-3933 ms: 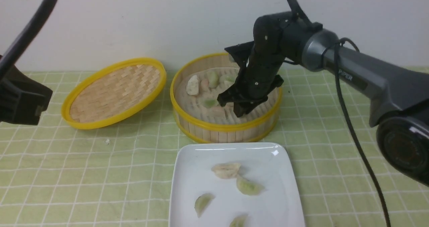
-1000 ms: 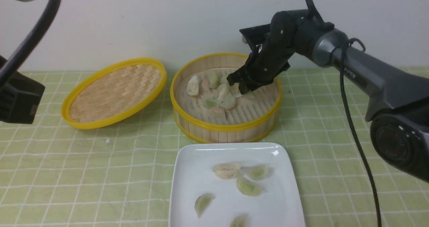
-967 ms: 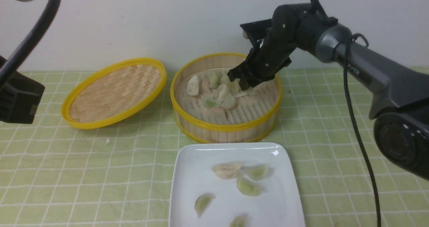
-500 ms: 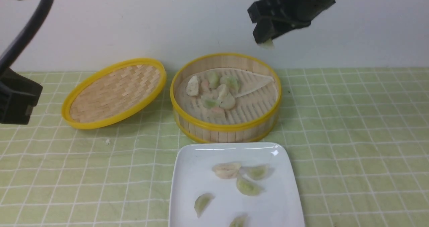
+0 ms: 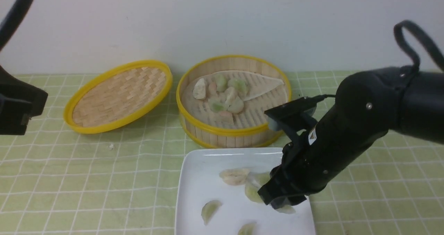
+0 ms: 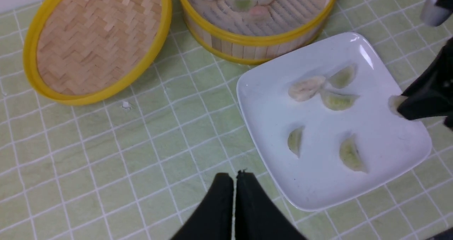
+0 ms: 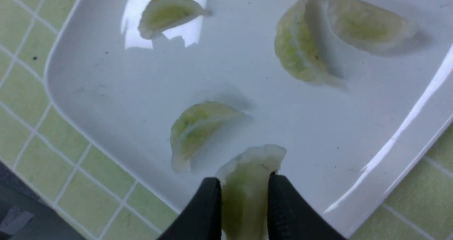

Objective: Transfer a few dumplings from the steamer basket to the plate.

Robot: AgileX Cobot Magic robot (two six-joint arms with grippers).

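The right arm (image 5: 364, 124) fills the near right of the front view and hides the right edge of the one plate (image 5: 197, 179), whose near edge is cut off. One steamer basket (image 5: 229, 132) stands just beyond the plate, with one woven lid (image 5: 118, 96) to its left. The dumplings (image 5: 225, 96) inside the basket overlap and are too crowded to count. The right gripper (image 7: 244, 183) pinches one greenish dumpling (image 7: 253, 160) at the plate's right side; five more lie there. The left gripper (image 6: 235, 178), fingers pressed together, hovers over the tablecloth (image 6: 106, 155) left of the plate.

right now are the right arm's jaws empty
No, the right wrist view shows a pale green dumpling pinched between the right jaws above the plate.
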